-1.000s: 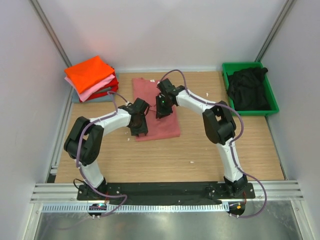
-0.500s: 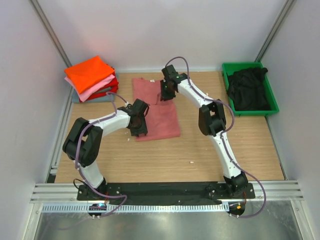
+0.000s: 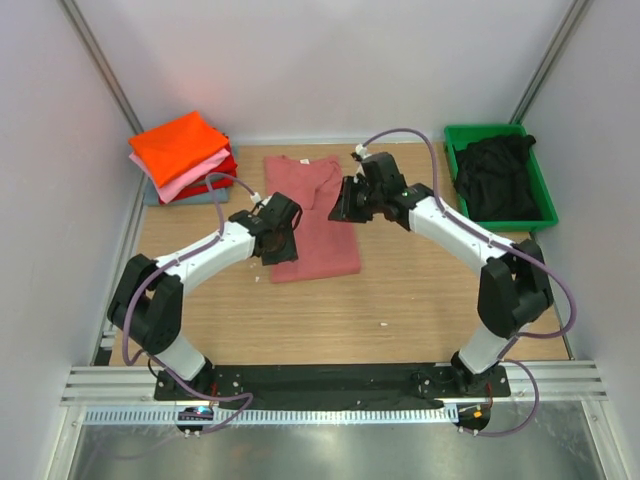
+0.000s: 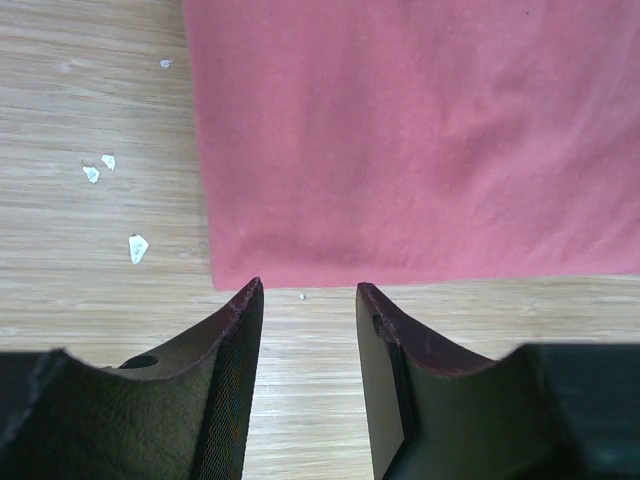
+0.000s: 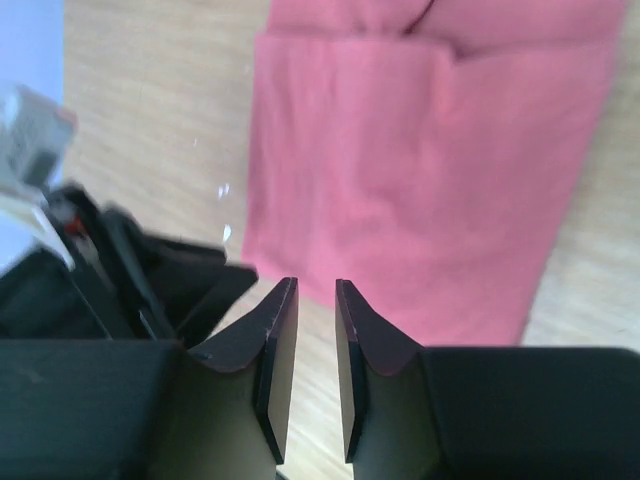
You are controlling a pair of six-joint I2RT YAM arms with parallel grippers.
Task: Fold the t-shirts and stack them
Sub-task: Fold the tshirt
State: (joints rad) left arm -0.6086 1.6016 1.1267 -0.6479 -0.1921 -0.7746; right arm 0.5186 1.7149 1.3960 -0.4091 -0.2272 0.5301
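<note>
A faded salmon-red t-shirt [image 3: 312,222] lies folded into a long strip in the middle of the table, collar at the far end. My left gripper [image 3: 278,255] hovers at its near left corner. In the left wrist view the left gripper [image 4: 308,290] is open over bare wood, just short of the shirt's hem [image 4: 420,140]. My right gripper [image 3: 343,208] hangs above the shirt's right edge; its jaws [image 5: 316,285] stand a little apart with nothing between them, above the shirt [image 5: 420,170]. A black t-shirt [image 3: 495,175] lies crumpled in the bin. Folded t-shirts [image 3: 182,155] are stacked at the far left, orange on top.
The green plastic bin [image 3: 545,205] stands at the far right. White walls and metal rails close in the table on three sides. Small white scraps [image 4: 137,247] lie on the wood left of the shirt; another scrap [image 3: 383,323] lies nearer the front.
The right arm has swung out to the right and its gripper has moved from over the shirt's middle to its right edge. The left gripper has risen a little.
</note>
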